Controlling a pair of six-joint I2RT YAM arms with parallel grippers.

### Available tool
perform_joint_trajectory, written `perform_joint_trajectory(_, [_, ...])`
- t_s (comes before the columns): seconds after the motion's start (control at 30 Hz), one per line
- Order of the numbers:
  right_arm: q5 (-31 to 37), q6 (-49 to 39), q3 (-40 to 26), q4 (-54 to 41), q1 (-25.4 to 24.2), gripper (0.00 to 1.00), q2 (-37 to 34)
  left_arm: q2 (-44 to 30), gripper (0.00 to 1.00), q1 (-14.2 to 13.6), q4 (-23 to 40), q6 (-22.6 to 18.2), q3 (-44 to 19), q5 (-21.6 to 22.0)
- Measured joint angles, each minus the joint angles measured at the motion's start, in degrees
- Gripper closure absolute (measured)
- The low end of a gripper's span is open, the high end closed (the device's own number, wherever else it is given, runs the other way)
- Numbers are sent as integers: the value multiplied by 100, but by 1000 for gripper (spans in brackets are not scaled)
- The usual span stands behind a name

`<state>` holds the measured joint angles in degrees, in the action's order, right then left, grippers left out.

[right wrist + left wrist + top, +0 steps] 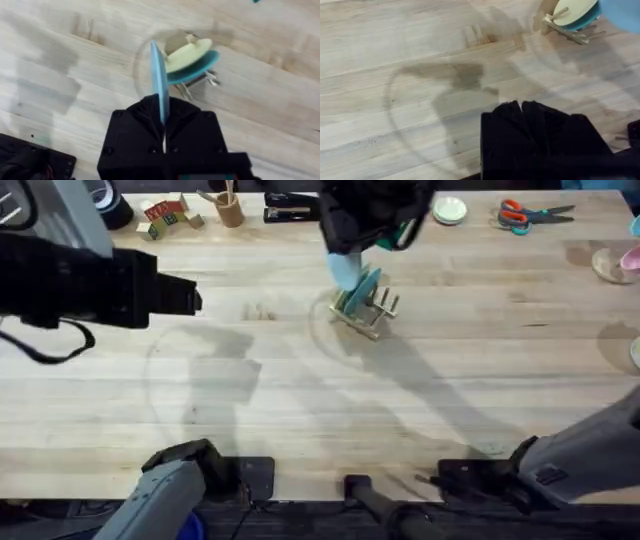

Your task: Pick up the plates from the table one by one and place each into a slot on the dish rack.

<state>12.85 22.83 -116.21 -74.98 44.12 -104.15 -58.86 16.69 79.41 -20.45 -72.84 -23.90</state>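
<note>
We work over the broad wooden table (300,400), its planks bare across the middle, with a pair of scissors (525,216) and other odds lying along the far edge. Toward the far centre stands the dish rack (372,312), a small pale frame of upright dowels, and two plates already stand in it: a cream plate (187,54) and, right against it, a teal plate (197,70), both leaning in their slots.

Our right gripper (162,117) is clamped on the light blue plate (159,75), pinching its rim so the disc stands on edge, thin side toward the wrist camera. Seen from above, this plate hangs just beside the rack on its left side, close to the racked pair but, as far as we can tell, not yet between the pegs.

We judge the step in hand to be seating this third plate. To do it well we should keep the disc upright, line its edge up with a free gap next to the teal plate, lower it straight down, and let go only once the dowels carry it, so the neighbours are not knocked.

Our left gripper (521,107) hovers over empty wood well away from the rack, fingers together, holding nothing.
</note>
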Motion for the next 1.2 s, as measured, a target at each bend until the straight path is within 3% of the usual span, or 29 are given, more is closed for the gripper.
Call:
perform_joint_trajectory(0.23, [377, -18, -2, -404, 0, 971, 479, 305, 905, 0, 156, 15, 0, 17])
perform_joint_trajectory(0.3, [444, -20, -2, -454, 0, 971, 578, 357, 854, 0, 186, 15, 0, 20])
perform_joint_trajectory(0.47, [523, -20, -2, -477, 0, 970, 809, 395, 90, 0, 208, 34, -2, 59])
perform_joint_trajectory(0.5, [536, -20, -2, -503, 0, 971, 852, 395, 33, 0, 211, 49, -2, 63])
perform_joint_trajectory(1.2, [685, -139, -21, -1061, 0, 970, 1016, 395, 6, 0, 269, 55, -2, 83])
